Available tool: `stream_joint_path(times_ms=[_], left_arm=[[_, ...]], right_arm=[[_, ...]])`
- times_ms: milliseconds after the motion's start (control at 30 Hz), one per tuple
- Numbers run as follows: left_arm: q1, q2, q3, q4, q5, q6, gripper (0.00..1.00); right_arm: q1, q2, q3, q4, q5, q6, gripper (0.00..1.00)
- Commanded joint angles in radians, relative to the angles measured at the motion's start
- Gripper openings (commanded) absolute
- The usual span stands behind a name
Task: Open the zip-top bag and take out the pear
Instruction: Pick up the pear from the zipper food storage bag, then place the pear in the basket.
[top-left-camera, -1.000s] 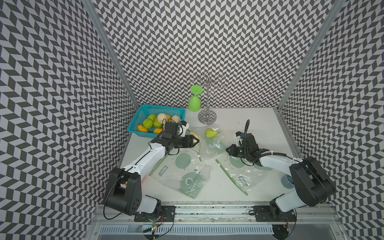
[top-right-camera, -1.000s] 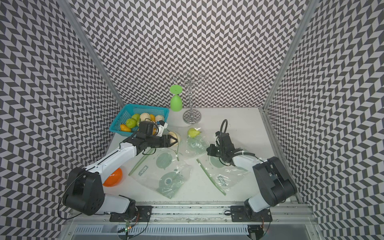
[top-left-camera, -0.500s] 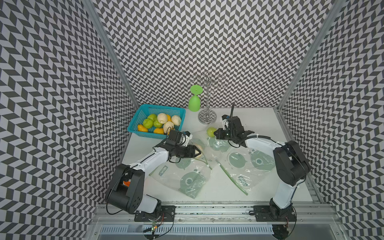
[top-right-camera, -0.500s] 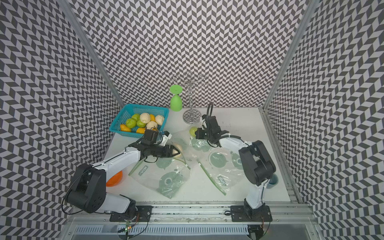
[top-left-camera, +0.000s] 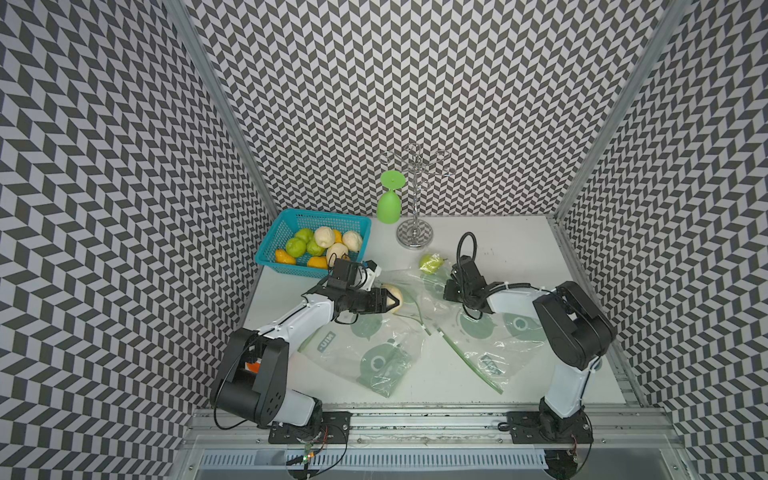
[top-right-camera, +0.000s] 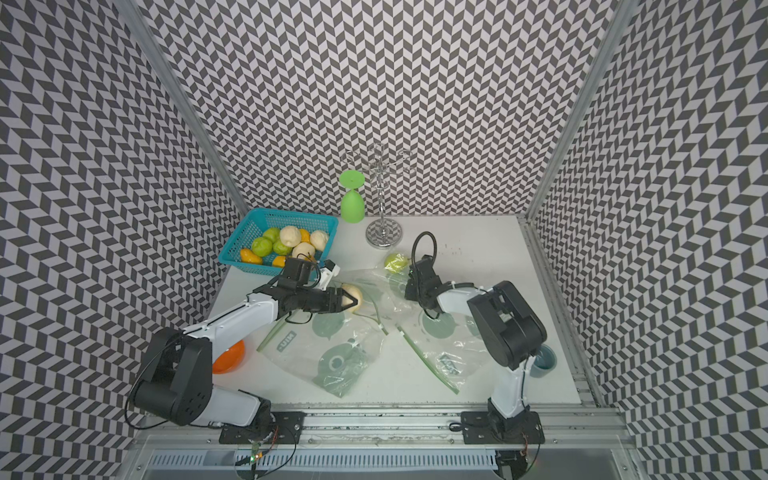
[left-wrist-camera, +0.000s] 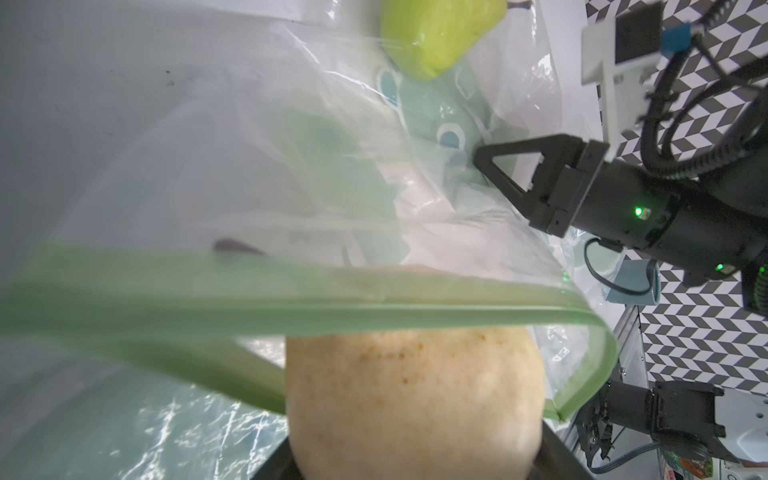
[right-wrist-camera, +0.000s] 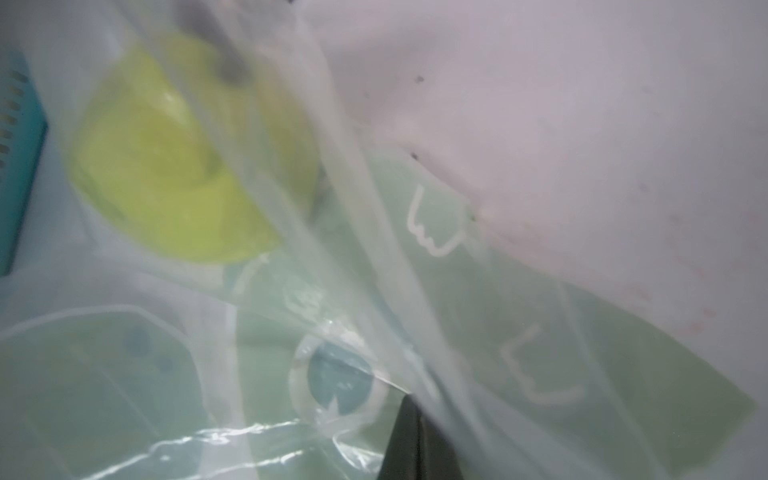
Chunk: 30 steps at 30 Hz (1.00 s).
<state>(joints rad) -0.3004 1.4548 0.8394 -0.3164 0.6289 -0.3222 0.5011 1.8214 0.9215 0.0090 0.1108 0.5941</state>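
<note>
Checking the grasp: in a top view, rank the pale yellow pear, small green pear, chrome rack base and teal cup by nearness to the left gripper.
1. Pale yellow pear: held by the left gripper.
2. Small green pear: behind, mid-table.
3. Chrome rack base: back centre.
4. Teal cup: far right edge.

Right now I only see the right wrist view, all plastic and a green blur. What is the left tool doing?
Observer: The left tool is closed on a tan pear at the zip-top bag's open mouth.
Operator: Is my right tool gripping anything?
Observer: The right tool is shut, seemingly pinching the bag's film.
Operator: And the green blur?
Observer: A green pear, lying near the metal stand's base.
</note>
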Motion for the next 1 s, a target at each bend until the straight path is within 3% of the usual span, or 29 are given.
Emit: stream_joint_path(times_ms=[0,333,533,767,967], left_arm=[[0.025,0.0,0.032,0.003,0.023,0.028,0.42],[0.182,-0.061,0.146,-0.048,0.084,0.034,0.41],[0.337,-0.086,0.284,-0.101,-0.111,0.044,0.43],[0.54,0.166,0.517,-0.141,-0.218,0.041,0.48],[0.617,0.343,0.645,-0.104,-0.241,0.019,0.65]], right_arm=[[-0.003,-0.081,-0.095,-0.025,0.115,0.089,0.0],[0.021,-0.186,-0.193,-0.009,0.083,0.147,0.0],[0.04,-0.233,-0.189,0.006,0.037,0.15,0.0],[0.04,-0.307,-0.188,0.015,-0.02,0.136,0.01],[0.012,-0.403,-0.163,0.0,-0.132,0.071,0.22]])
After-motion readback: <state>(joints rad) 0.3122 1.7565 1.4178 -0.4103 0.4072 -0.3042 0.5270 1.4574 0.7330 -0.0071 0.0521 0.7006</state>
